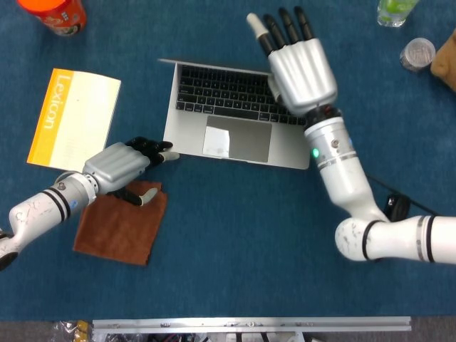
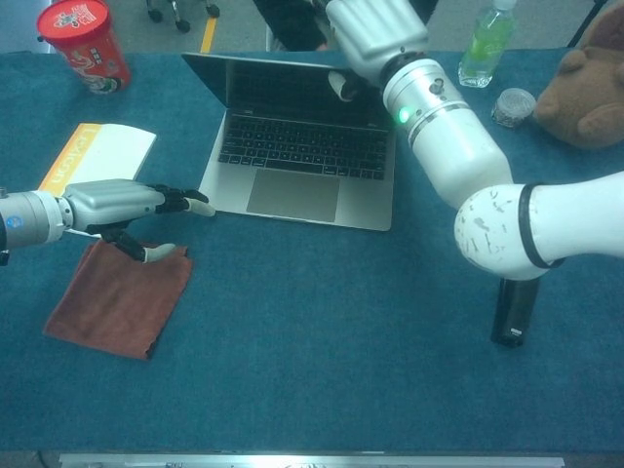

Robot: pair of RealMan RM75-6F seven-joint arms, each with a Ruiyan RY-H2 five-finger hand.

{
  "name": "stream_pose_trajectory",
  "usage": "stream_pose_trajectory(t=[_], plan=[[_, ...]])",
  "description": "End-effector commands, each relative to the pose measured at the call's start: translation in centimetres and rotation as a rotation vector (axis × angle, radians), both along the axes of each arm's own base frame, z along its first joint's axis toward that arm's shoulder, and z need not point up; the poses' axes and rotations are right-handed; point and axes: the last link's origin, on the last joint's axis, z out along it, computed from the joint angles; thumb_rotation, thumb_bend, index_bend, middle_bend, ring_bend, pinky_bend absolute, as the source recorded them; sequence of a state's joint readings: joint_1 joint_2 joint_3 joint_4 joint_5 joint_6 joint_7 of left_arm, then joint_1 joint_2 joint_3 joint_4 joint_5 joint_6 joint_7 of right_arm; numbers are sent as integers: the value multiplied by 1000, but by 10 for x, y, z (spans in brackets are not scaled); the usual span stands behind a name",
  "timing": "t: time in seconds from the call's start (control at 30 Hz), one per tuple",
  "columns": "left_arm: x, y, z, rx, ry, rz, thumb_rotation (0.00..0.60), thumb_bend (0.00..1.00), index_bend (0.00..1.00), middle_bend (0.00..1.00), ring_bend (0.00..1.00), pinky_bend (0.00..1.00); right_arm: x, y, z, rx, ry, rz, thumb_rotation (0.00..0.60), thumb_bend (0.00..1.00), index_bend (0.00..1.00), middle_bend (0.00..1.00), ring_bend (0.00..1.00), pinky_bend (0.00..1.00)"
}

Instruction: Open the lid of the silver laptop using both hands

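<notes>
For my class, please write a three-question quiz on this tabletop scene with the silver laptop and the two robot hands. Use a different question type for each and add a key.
1. True or false: the silver laptop has its lid raised, so its keyboard shows.
2. Multiple choice: what lies under the left hand's thumb? A) yellow booklet B) brown cloth C) red cup
3. Fill in: the right hand is at the laptop's ____ edge, where the lid stands.

Key
1. True.
2. B; the fingertips reach toward the laptop's front left corner.
3. Far (rear); whether it grips the lid is unclear.
</notes>
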State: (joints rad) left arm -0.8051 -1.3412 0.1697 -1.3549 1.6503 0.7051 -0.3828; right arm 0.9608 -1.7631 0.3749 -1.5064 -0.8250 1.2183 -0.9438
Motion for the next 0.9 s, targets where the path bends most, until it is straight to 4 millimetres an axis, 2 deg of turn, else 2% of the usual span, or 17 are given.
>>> stream_pose_trajectory(t=[0.03,0.4,0.9], plan=[[0,0,0,1,-1,1,340,469,51,0,0,10,-5,-8,5,-15,3,-17,600,356,53,126,0,60],[0,-1,2,8,7,9,339,469,51,0,0,10,-21,-43,18,-78,16,-75,600,355,53,126,0,60],[-3,-2,7,25,11,25,340,469,51,0,0,10,-14,-75,11,-111,18,-100,600,355,53,126,0,60]])
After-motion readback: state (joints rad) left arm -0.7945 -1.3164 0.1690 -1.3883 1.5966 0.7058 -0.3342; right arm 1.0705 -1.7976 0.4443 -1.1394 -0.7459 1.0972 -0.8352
